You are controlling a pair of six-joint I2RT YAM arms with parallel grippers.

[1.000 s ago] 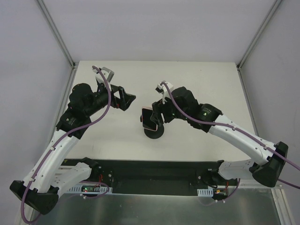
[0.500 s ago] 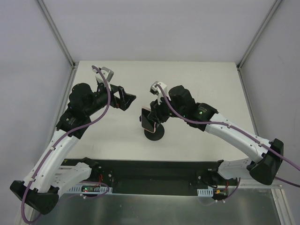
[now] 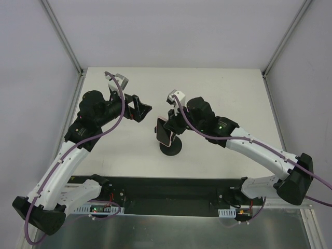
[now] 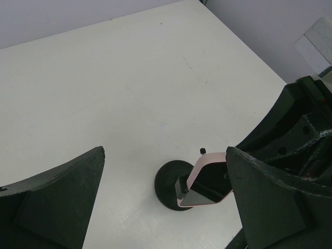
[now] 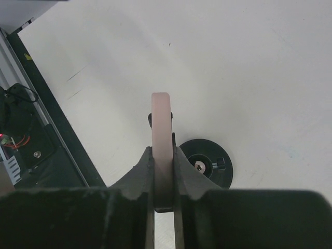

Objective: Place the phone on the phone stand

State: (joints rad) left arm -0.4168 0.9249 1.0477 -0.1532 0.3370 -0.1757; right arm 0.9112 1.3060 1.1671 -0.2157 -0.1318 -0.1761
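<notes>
The phone (image 3: 164, 133), with a pink case and a dark screen, stands on edge just above the round black base of the phone stand (image 3: 171, 148). My right gripper (image 3: 169, 126) is shut on it. In the right wrist view both fingers press the pink edge of the phone (image 5: 161, 124), and the phone stand's base (image 5: 207, 164) lies to the right below. In the left wrist view a black bracket touches the lower edge of the phone (image 4: 210, 179) over the phone stand's base (image 4: 167, 184). My left gripper (image 3: 146, 109) hangs open to the left, well apart from it.
The white table (image 3: 223, 88) is walled by grey panels at the back and sides. A black strip with electronics (image 3: 171, 194) runs along the near edge by the arm bases.
My right gripper has closed its fingers onto the phone and shifted a little to the left. The left arm has barely moved and stays open.
</notes>
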